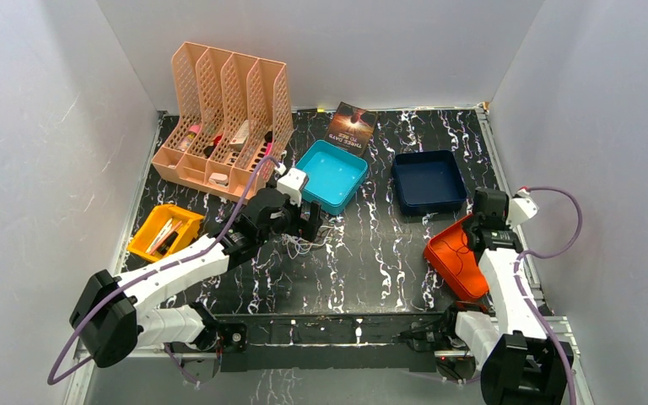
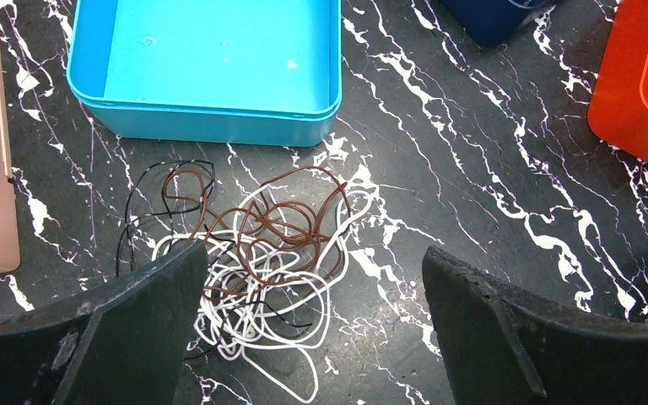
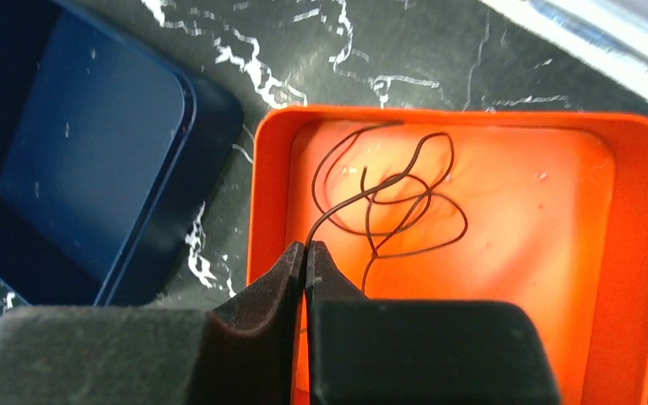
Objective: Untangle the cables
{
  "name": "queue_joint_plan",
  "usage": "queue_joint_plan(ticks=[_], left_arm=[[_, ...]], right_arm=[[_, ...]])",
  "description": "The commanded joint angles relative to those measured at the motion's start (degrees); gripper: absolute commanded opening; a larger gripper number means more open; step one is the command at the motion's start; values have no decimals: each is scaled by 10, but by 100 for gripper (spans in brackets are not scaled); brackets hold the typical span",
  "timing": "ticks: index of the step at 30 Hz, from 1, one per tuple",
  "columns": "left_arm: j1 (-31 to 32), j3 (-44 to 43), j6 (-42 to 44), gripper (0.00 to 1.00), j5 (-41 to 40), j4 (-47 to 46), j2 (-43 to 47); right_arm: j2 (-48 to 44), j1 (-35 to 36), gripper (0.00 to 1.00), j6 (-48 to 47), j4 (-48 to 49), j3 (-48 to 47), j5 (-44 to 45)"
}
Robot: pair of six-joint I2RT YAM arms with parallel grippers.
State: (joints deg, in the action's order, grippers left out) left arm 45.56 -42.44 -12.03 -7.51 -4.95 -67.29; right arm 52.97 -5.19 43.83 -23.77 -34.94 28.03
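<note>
The right pincer clamps a dark cable looping ahead into the orange tray, best seen from its wrist. The left pincer, fully spread and empty, straddles the cable tangle.

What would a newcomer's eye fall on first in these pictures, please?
Probably the tangle of cables, white and brown loops heaped on the black marbled table just before the teal tray, with the open left pincer poised over it. Next, the right pincer, shut on one dark cable whose loops lie in the orange tray.
</note>
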Motion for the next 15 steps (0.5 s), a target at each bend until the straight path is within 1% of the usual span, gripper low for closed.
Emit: queue_joint_plan(ticks=[1, 9, 12, 15], left_arm=[[1, -24, -1, 98, 3, 9, -1], [1, -27, -4, 98, 4, 10, -6], [1, -25, -4, 98, 3, 8, -4], [1, -24, -4, 98, 3, 8, -2]], right_arm=[[-16, -2, 11, 20, 14, 33, -59], [18, -2, 17, 11, 48, 67, -91], [36, -2, 17, 2, 62, 73, -101], [60, -2, 15, -22, 90, 80, -136]])
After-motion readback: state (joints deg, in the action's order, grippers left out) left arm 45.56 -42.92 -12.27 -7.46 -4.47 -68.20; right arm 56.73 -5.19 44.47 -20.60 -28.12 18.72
